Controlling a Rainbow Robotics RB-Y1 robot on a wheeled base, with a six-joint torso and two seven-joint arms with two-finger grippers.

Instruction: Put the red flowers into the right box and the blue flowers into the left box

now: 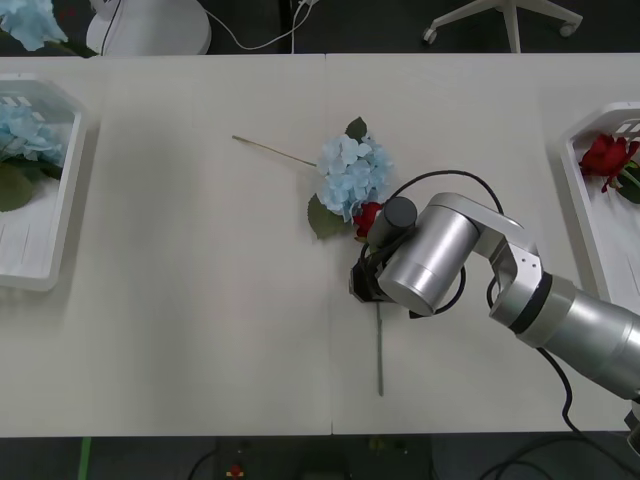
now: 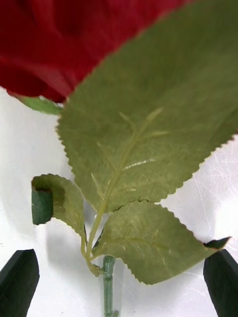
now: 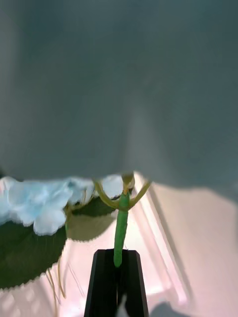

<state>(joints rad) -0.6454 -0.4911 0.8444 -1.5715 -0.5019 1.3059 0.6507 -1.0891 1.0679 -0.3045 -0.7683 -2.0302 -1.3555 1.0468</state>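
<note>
From the front, the right arm reaches to the middle of the bench (image 1: 200,330), and its right pincer (image 1: 368,272) is down over a red flower (image 1: 368,217) whose green stem (image 1: 380,350) lies flat on the bench toward the robot. A blue flower (image 1: 352,172) lies just beside the red bloom, touching it. The left box (image 1: 45,255) holds more blue flowers (image 1: 28,135), and the right box (image 1: 585,200) holds a red flower (image 1: 606,155). In the right wrist view, the black fingers (image 2: 20,282) are wide apart with the rose's green leaves (image 2: 148,148) and stem between them, not touching. In the left wrist view, the left pincer (image 3: 118,277) is closed on a green stem (image 3: 120,233), above a blue flower (image 3: 39,203) in the white box
</note>
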